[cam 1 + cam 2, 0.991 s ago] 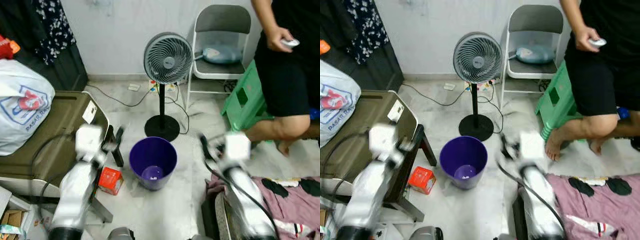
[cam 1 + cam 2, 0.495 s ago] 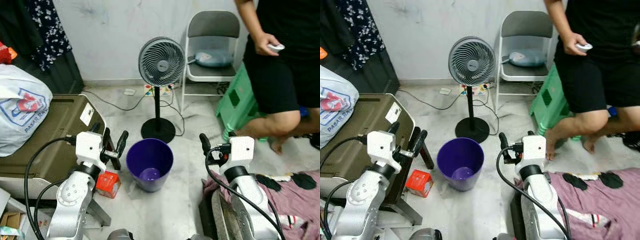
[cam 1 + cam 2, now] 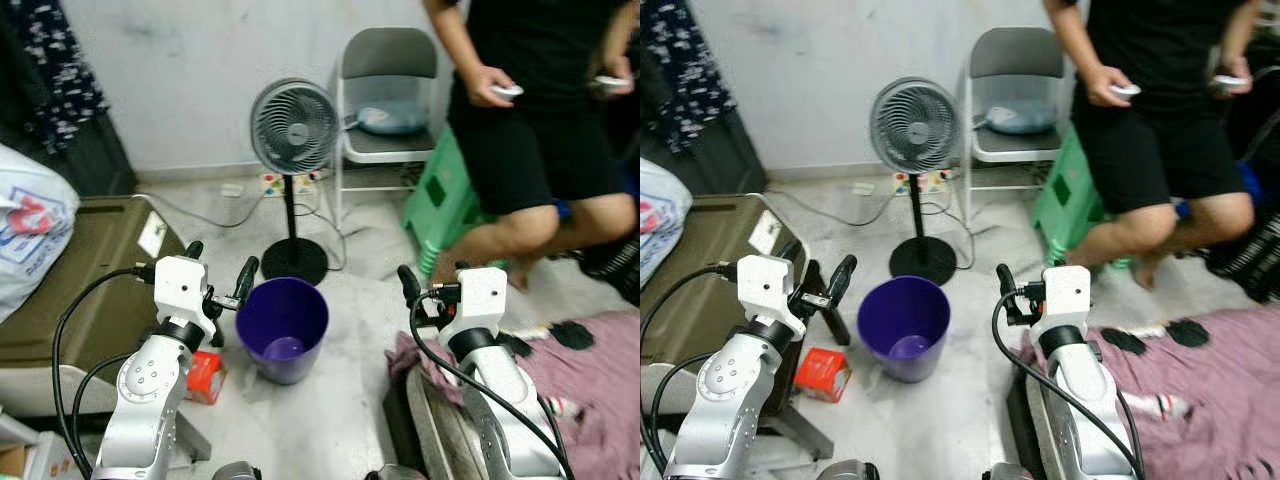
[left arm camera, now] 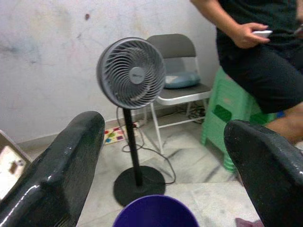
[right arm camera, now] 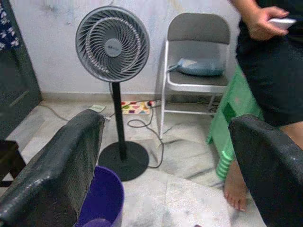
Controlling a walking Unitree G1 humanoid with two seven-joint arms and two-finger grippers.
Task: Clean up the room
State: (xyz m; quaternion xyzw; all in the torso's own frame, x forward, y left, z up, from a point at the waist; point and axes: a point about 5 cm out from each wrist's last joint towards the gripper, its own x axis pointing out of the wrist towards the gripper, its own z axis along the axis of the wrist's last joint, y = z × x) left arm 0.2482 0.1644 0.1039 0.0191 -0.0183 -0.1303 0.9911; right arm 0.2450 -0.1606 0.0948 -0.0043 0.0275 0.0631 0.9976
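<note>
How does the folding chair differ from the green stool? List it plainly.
The folding chair is grey with thin white metal legs; the green stool is solid plastic. The chair has a backrest, the stool none. A blue cushion lies on the chair; a person sits on the stool. Both stand by the wall.

I see a room with soft, even light and no hard shadows. My head views look a bit blurry all over, most at the person [image 3: 540, 120] on the right. The white wall [image 3: 180, 70] looks pale and flat. In my wrist views the black fingers [image 4: 57, 175] are big, fuzzy and a little shiny
</note>
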